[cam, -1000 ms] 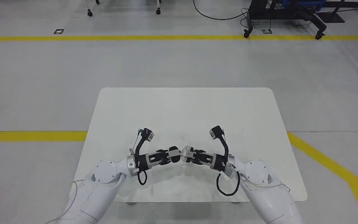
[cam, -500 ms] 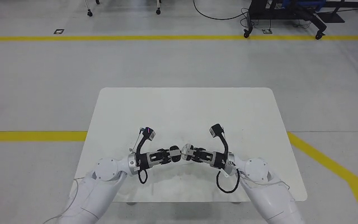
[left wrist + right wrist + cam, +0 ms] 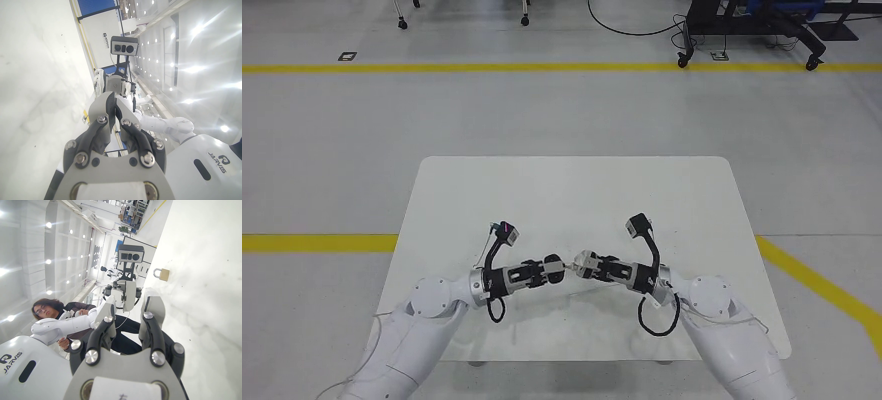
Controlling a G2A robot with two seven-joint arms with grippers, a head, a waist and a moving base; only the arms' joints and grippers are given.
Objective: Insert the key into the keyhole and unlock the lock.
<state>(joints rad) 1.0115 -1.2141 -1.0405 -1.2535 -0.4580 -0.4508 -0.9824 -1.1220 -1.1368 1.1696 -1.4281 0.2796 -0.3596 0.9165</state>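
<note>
**Change.** The right tool (image 3: 585, 264) and left tool (image 3: 554, 267), tip to tip in the earlier top views, now stand slightly apart. The right forearm has swung outward toward its own side. The left arm has shifted little.

**Item 1: padlock** (image 3: 162, 274). Brass body, steel shackle (image 3: 156, 273). It lies flat on the white worktop (image 3: 572, 190), touched by neither tool. Both legs of the shackle appear seated in the body, so it is judged still locked.

**Item 2: right tool.** It is high above the worktop, well to the right of the padlock. The fingers are partly open with nothing between them.

**Item 3: left tool.** Its fingers are also to the right of the padlock, raised high off the worktop, facing the right tool across a small gap. The fingers are pressed together. The key is nipped between the pads.

**Item 4: key.** The closed left tool is the holder.

**Bearing on the task.** The parting of the tools, with the padlock loose on the worktop, suggests the lock is not braced for insertion. The keyhole's facing cannot be made out. Unlocking is judged not achieved. The padlock probably needs to be gripped and steadied by the left tool, once the right tool has taken the key, before the key can be lined up and turned. Loose, the lock would likely slide or spin under a push.
</note>
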